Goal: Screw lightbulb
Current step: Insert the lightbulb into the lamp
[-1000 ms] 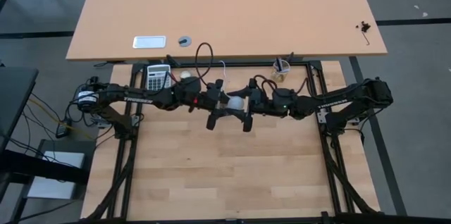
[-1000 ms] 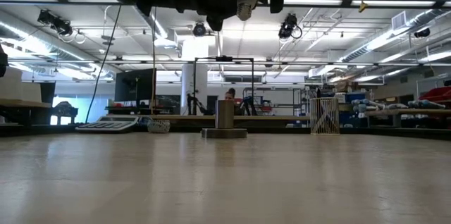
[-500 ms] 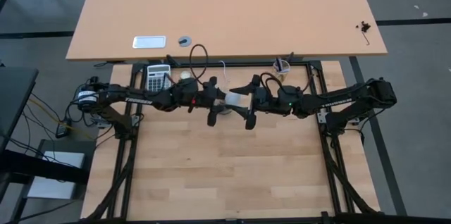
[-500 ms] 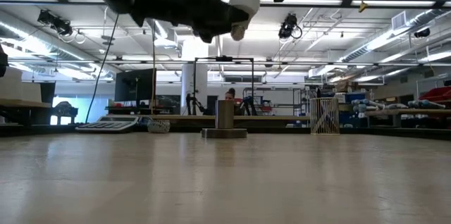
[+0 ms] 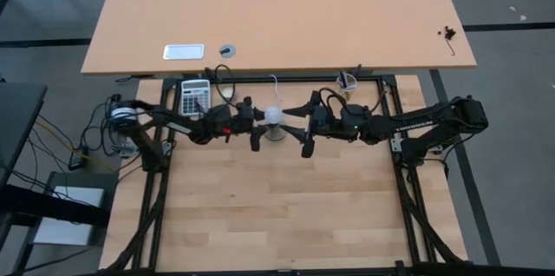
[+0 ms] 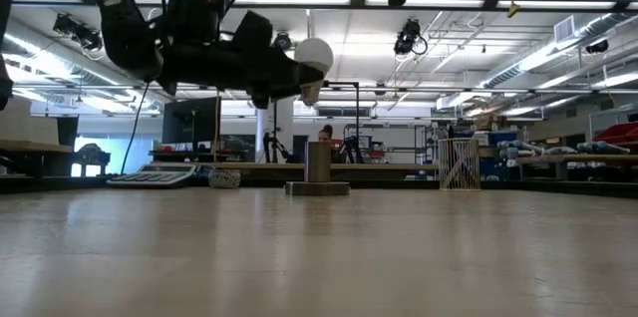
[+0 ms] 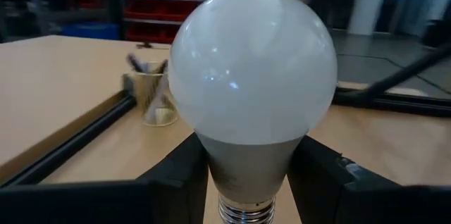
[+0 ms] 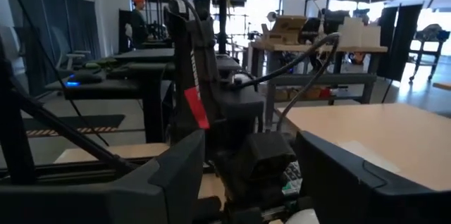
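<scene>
The left hand (image 5: pixel 257 128) is clamped on the lightbulb (image 5: pixel 276 117), gripping it by the grey neck just below the white globe (the left wrist view shows this plainly, one dark finger (image 7: pixel 180 175) on either side of the neck and the screw thread poking out underneath). From the low view the lightbulb (image 6: pixel 312 58) hangs well up in the air over the counter (image 5: pixel 286 207), carried on the end of the left arm, with the socket (image 6: pixel 318 169) standing on its flat base farther back on the counter, below it and a little to the side. From above, bulb and socket nearly overlap, so I cannot tell how exactly they line up. The right hand (image 5: pixel 306 128) is just beside the bulb on the other side, its fingers apart and holding nothing. A calculator (image 5: pixel 194 95) lies near the back edge, and a small cup (image 5: pixel 347 82) of bits stands at the far rail.
</scene>
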`<action>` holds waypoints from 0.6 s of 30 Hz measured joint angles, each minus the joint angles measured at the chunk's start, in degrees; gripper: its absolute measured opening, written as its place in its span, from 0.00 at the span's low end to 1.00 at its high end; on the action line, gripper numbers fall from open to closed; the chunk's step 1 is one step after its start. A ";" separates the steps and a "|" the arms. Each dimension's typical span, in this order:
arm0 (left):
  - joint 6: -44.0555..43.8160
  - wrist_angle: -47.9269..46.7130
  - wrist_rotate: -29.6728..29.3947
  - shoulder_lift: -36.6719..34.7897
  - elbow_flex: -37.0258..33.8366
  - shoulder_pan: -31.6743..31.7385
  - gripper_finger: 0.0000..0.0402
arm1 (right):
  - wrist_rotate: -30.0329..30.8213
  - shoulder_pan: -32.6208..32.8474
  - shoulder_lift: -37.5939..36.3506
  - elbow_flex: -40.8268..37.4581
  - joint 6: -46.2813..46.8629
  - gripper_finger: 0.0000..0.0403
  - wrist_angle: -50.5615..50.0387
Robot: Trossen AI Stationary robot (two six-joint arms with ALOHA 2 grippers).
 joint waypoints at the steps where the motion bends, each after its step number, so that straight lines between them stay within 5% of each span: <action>1: -0.06 1.69 -1.17 1.61 0.00 0.02 0.39 | 0.02 -0.10 0.00 0.00 0.37 0.56 -0.18; 18: -1.62 14.60 -7.14 17.22 2.12 1.73 0.39 | 0.11 -0.75 0.04 0.02 1.03 0.50 -2.49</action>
